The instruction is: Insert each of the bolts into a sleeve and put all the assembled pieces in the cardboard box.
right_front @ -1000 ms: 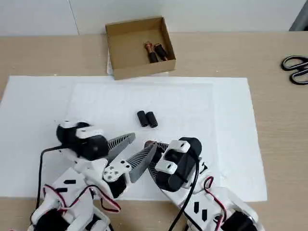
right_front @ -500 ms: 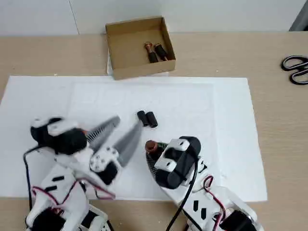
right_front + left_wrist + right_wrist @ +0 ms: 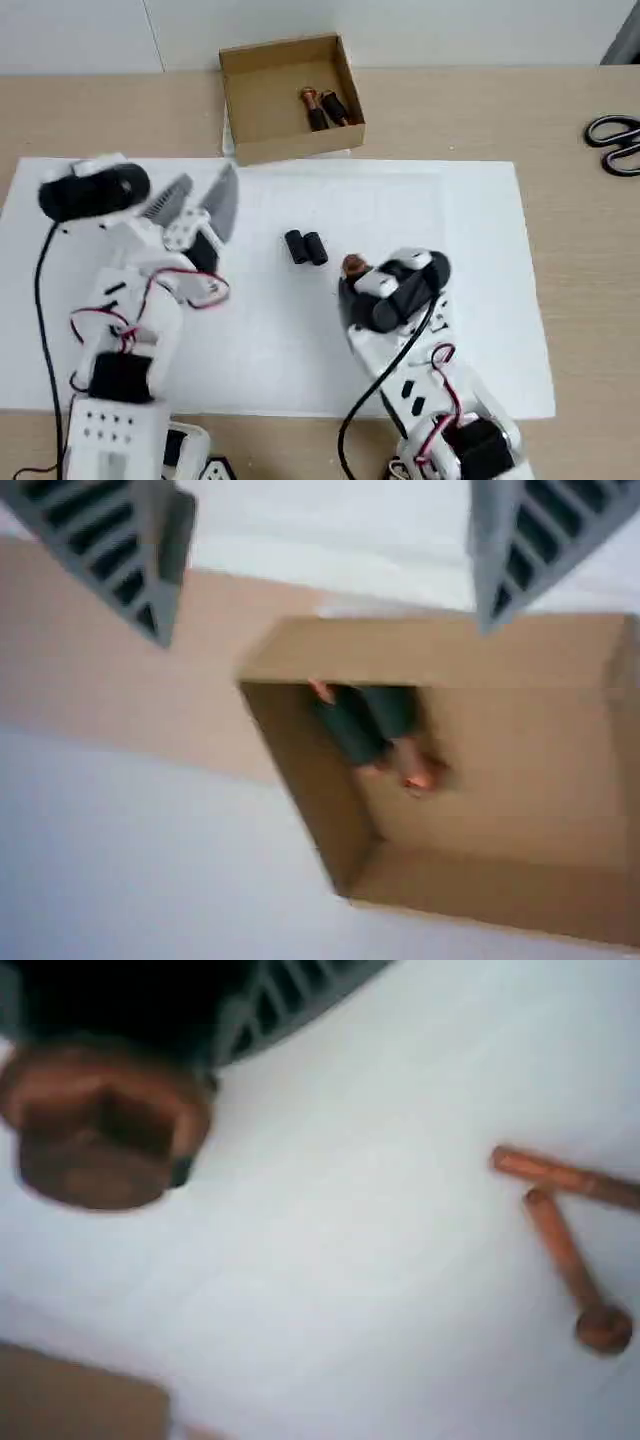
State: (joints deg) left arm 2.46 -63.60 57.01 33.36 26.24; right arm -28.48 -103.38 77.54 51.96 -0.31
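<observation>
Right hand [image 3: 351,274] clenched on copper hex-head bolt [image 3: 100,1140]; brown cardboard box [image 3: 300,141] lies ahead-left, well apart. Left hand [image 3: 210,178] released, nearer box.

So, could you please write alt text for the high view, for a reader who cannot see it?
The right pincer holds a copper bolt above a white sheet, near two black sleeves. The left pincer is open, pointing toward a cardboard box that holds two assembled pieces. Scissors lie on the table, far right.
</observation>
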